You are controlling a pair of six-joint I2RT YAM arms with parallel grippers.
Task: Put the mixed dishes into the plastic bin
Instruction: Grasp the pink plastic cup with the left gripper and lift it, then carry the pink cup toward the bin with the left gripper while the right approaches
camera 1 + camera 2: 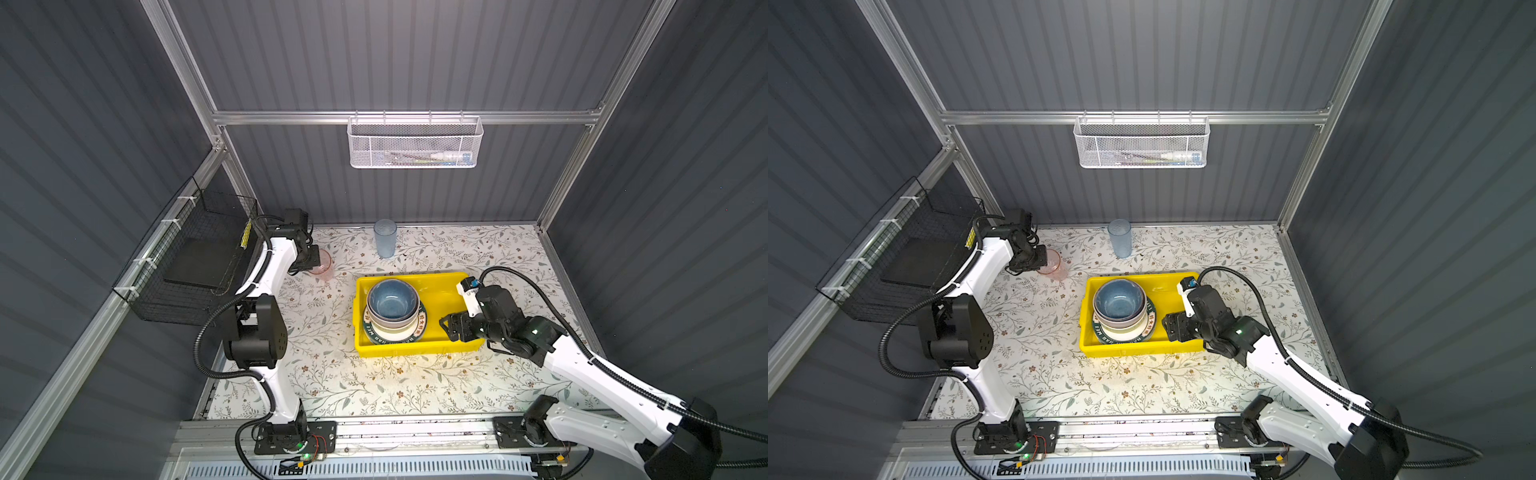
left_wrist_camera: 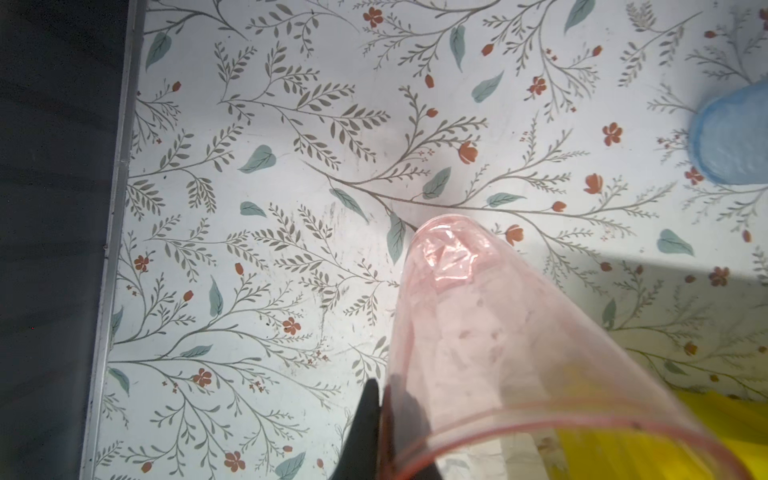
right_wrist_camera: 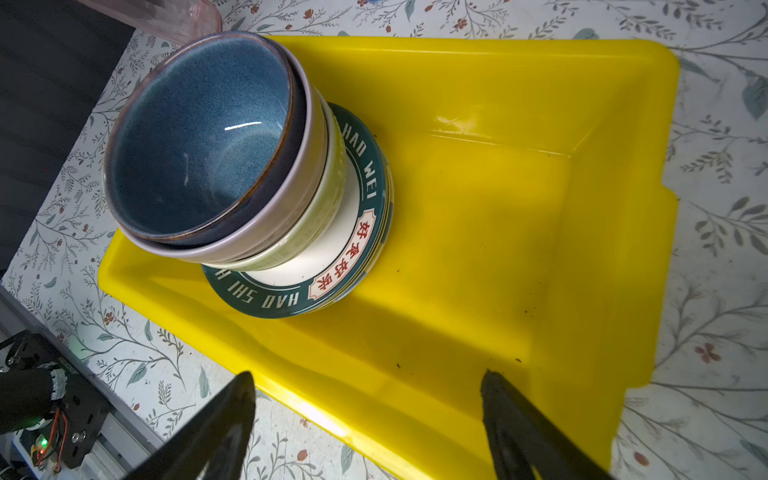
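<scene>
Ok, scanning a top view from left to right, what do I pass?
Black wire basket → pink tumbler → blue tumbler → right gripper. The yellow bin spans the width of the last two, so it is left out.

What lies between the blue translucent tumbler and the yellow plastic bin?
Nothing; only bare floral tabletop separates the tumbler from the bin, in both top views.

A yellow bin [image 1: 1133,348] on the flowered table [image 1: 1100,386] holds a stack of bowls [image 1: 1119,301] on a green-rimmed plate [image 1: 1151,323], with the right gripper [image 1: 1169,328] over its right end, the left gripper [image 1: 1040,258] at a pink cup [image 1: 1057,267], and a blue cup [image 1: 1120,241] upright farther back.
</scene>
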